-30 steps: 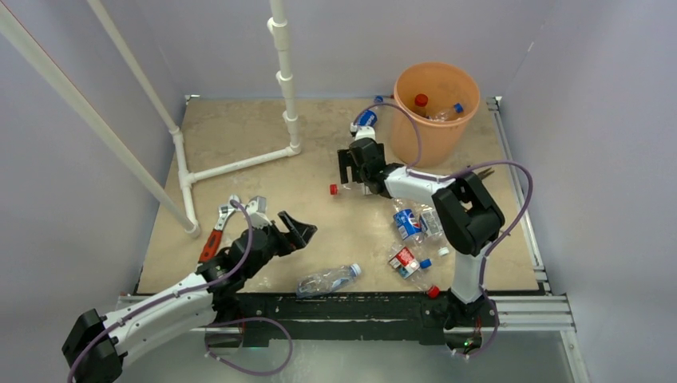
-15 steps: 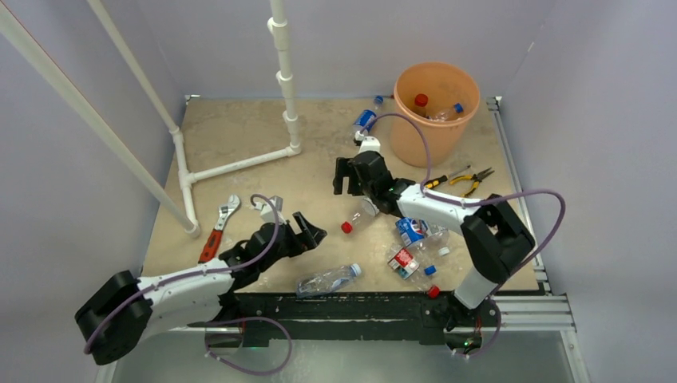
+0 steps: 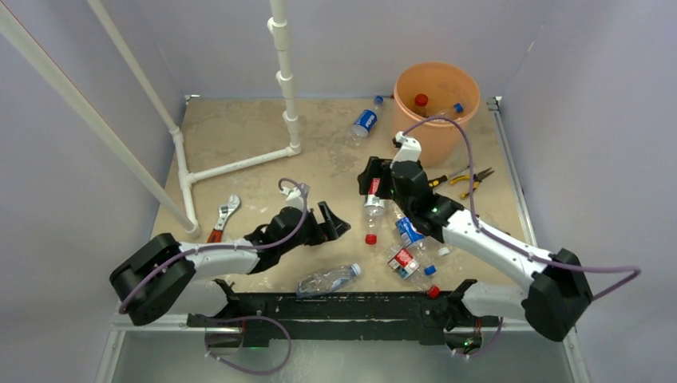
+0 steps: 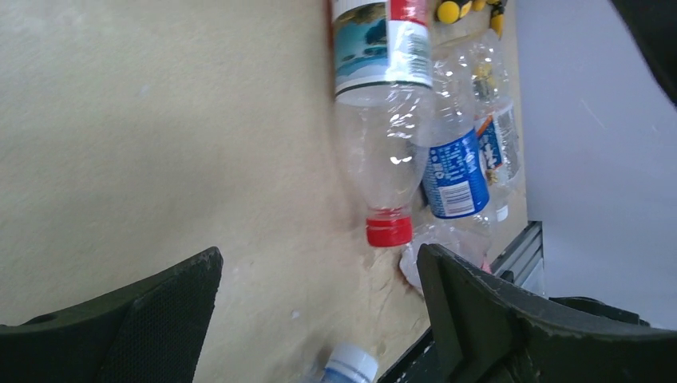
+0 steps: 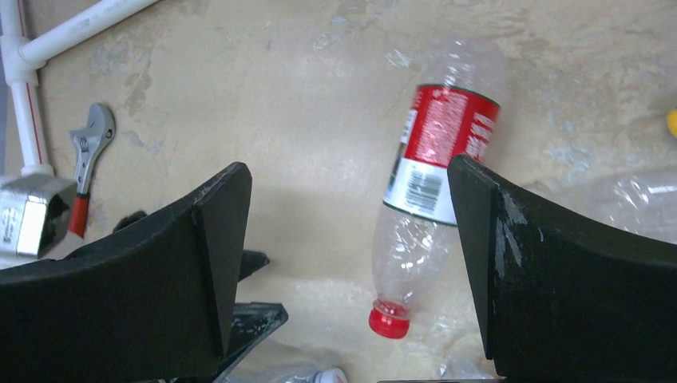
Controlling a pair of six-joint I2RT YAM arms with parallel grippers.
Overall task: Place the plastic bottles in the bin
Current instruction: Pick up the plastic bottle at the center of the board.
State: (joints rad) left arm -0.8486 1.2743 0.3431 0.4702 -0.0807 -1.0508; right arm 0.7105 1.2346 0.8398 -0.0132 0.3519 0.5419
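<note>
The orange bin (image 3: 436, 128) stands at the far right with two bottles inside, one red-capped (image 3: 421, 100) and one blue-capped (image 3: 457, 108). A red-labelled, red-capped bottle (image 3: 372, 211) lies mid-table. It also shows in the left wrist view (image 4: 383, 152) and the right wrist view (image 5: 435, 159). My right gripper (image 3: 374, 190) (image 5: 343, 263) is open above it, jaws astride it, not touching. My left gripper (image 3: 339, 227) (image 4: 319, 295) is open and empty just left of its cap. A blue-labelled bottle (image 3: 366, 121) lies left of the bin. Several bottles (image 3: 409, 239) cluster at the front right, and one (image 3: 327, 279) lies at the front edge.
Yellow-handled pliers (image 3: 471, 175) lie right of my right arm. A red-handled wrench (image 3: 219, 223) lies at the left and shows in the right wrist view (image 5: 88, 155). A white pipe frame (image 3: 239, 163) stands at the far left. A black rail (image 3: 359, 307) runs along the front edge.
My right gripper rose beside the bin. The red-capped bottle shifted nearer and turned cap-forward. My left gripper reached right toward it. The blue-labelled bottle is now uncovered.
</note>
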